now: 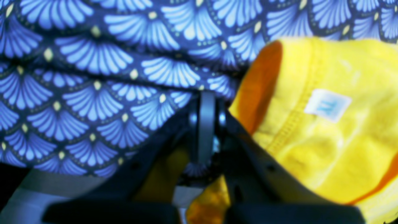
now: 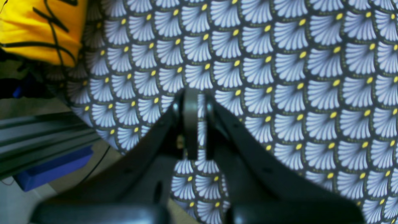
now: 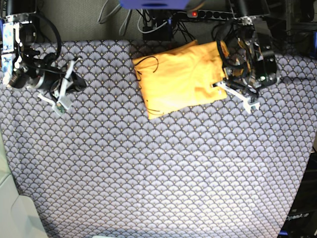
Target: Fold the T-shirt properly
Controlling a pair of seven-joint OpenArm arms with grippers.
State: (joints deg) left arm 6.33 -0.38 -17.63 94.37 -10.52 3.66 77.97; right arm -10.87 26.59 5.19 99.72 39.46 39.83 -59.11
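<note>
t-shirt (image 3: 181,77) beside closed left fingers (image 3: 232,88)

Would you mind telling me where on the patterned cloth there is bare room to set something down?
The whole near half of the patterned cloth lies bare, as does the strip between the right gripper and the T-shirt. The far edge is crowded: T-shirt, left gripper, cables.

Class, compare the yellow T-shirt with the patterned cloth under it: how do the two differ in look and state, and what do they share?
The T-shirt is yellow-orange with black lines; the cloth is blue-grey with a repeating fan-scale print. The T-shirt is folded into a compact bundle; the cloth lies spread flat. The T-shirt takes up one patch near the far edge; the cloth covers nearly the whole surface. Both are soft fabric, and neither is in a gripper.
</note>
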